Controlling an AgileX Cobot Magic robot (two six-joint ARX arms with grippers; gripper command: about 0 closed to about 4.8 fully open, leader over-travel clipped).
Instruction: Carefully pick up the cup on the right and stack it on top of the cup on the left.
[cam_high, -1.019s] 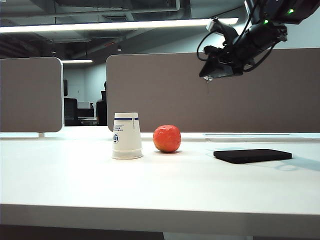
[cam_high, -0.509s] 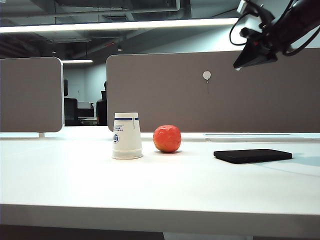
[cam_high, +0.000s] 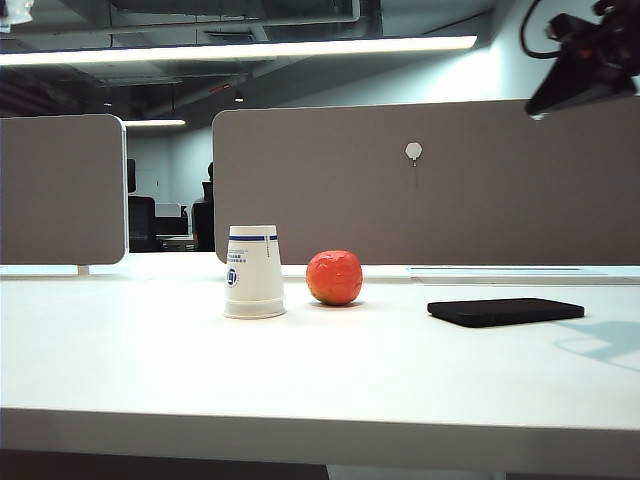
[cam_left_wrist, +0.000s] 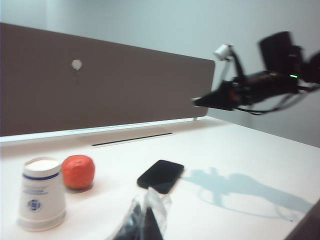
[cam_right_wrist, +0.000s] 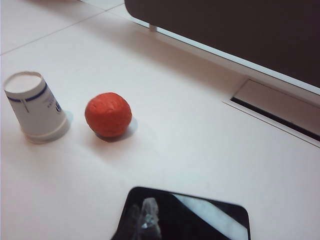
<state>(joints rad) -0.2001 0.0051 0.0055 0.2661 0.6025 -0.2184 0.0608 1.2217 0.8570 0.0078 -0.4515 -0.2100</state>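
**Ana:** Office partitions (cam_high: 400, 200) close off the back, and the wide white table (cam_high: 300, 390) fills everything in front of them. Where are the arms?

**Ben:** The right gripper (cam_high: 535, 108) hangs high at the right edge of the exterior view, well above the table. Its jaws are clenched on nothing. The left gripper (cam_left_wrist: 145, 225) shows only as dark fingertips at the edge of its own wrist view, and they are together.

**Ana:** And on the table?

**Ben:** A black phone (cam_high: 505, 311) lies flat towards the right. One paper cup (cam_high: 253, 272) stands upside down left of centre, with a red fruit (cam_high: 333, 277) just beside it on its right, and the two are not touching.

**Ana:** Only one cup?

**Ben:** I see only one outline. Whether a second cup is nested over it, I cannot tell from these views.

**Ana:** Then how should this step go?

**Ben:** I would check the stack first, before any new reach. If the cup needs another grasp, the jaws have to open before the descent. The approach should come straight down over the cup's upturned base, because the fruit crowds its right side. A light squeeze is enough, since I expect thin paper walls to buckle easily. The phone is well clear.
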